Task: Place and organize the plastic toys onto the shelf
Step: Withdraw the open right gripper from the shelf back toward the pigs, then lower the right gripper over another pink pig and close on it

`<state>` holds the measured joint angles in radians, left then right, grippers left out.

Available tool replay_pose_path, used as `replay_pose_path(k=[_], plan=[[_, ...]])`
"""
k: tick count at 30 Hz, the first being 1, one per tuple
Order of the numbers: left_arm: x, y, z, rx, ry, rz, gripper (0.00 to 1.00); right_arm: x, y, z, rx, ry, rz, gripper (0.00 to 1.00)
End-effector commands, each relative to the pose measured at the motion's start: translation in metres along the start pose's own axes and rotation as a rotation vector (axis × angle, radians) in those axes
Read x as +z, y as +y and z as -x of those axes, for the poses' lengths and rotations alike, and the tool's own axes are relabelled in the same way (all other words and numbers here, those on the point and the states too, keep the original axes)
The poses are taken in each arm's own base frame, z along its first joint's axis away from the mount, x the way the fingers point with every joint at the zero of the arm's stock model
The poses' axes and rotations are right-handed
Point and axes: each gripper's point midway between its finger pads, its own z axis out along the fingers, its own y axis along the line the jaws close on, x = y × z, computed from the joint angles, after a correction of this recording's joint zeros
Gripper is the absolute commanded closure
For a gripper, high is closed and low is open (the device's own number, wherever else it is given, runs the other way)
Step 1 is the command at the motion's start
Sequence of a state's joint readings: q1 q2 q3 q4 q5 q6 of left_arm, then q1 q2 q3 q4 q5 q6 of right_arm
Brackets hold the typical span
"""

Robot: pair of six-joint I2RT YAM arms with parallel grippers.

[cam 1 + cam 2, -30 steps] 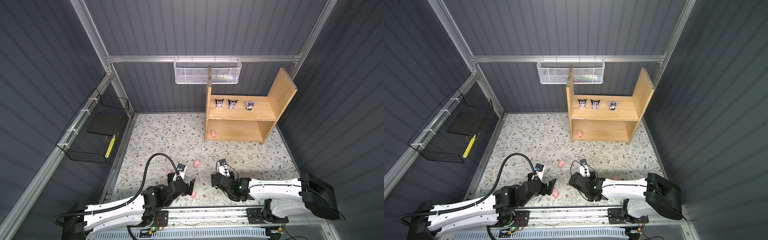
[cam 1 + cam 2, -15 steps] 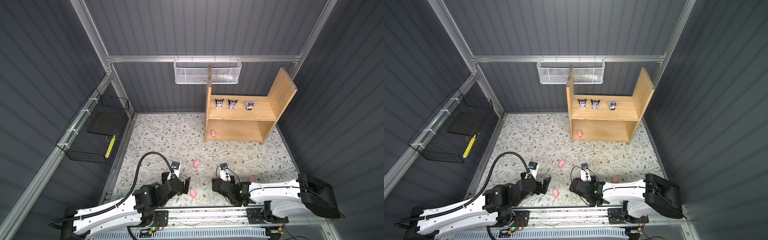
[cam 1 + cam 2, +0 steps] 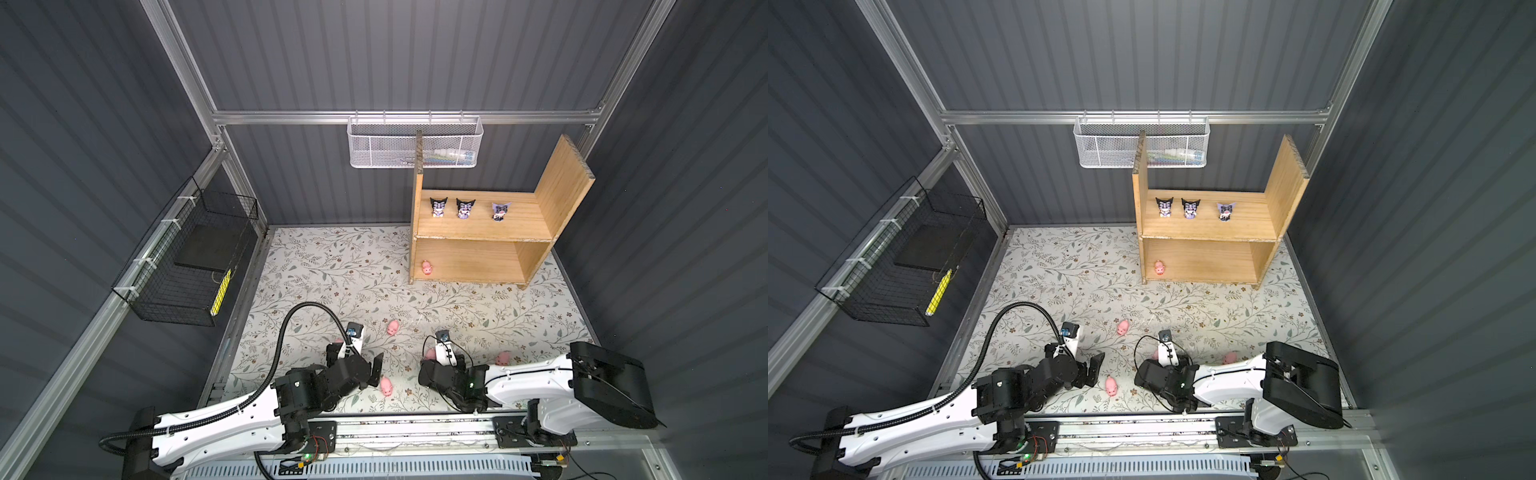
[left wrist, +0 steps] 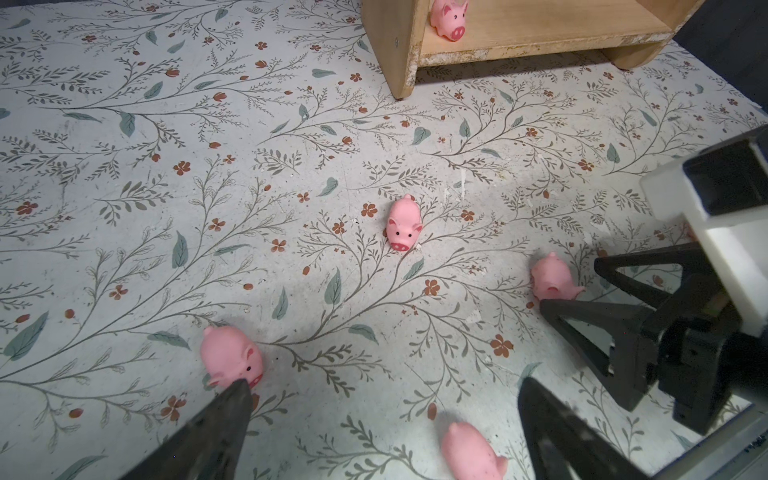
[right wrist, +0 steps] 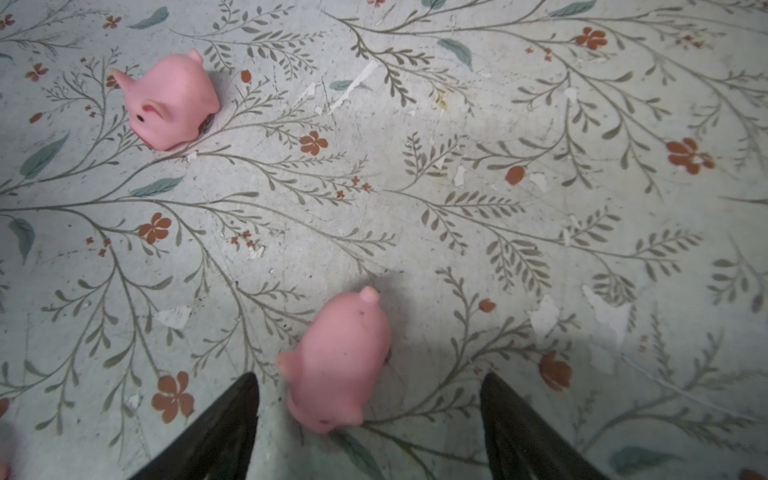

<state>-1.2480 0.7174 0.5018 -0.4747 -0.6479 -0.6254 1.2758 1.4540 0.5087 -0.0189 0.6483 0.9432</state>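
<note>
- Left gripper (image 4: 384,382): we find its fingers spread, gripping nothing. Its wrist view shows one pink pig (image 4: 471,453) on the mat between them and another pink pig (image 4: 230,357) just beyond one fingertip.
- Right gripper (image 5: 370,376): we find it spread likewise. A pink pig (image 5: 338,361) lies between its fingers, unpinched. Whether one finger touches it we cannot tell.
- View differences: both top views partly hide two pigs behind the grippers, whereas the wrist views show them whole. Of the wrist views, only the left shows the snout of the pig on the shelf (image 4: 540,25). Neither wrist view shows the upper level or the baskets.
- Surface and room: we note a worn floral mat (image 3: 332,270), dark ribbed walls (image 3: 374,62) and an aluminium frame (image 3: 395,117).
- Count:
  - six pink pigs, five on the mat near the grippers and one pig (image 3: 427,268) at the left end of the shelf's lower level;
  - three horned figurines (image 3: 465,208) upright in a row on the upper level, two black-hooded and one lavender;
  - one white mesh basket (image 3: 382,145) on the back rail;
  - one black wire basket (image 3: 183,266) on the left wall.
</note>
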Motion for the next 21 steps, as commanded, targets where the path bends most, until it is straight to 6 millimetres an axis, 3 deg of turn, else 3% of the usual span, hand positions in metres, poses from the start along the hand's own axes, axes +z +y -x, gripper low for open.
replay_pose_path(k=[1, 11, 21], plan=[[-0.002, 0.005, 0.001, -0.010, -0.023, 0.017, 0.00, -0.001, 0.008, 0.007, 0.040, -0.041, 0.020, 0.20], [-0.002, 0.006, 0.001, -0.012, -0.021, 0.025, 0.00, 0.010, 0.021, 0.001, 0.043, -0.027, 0.025, 0.31], [-0.001, 0.006, 0.002, -0.006, -0.024, 0.027, 0.00, 0.018, 0.021, -0.007, 0.025, -0.006, -0.010, 0.44]])
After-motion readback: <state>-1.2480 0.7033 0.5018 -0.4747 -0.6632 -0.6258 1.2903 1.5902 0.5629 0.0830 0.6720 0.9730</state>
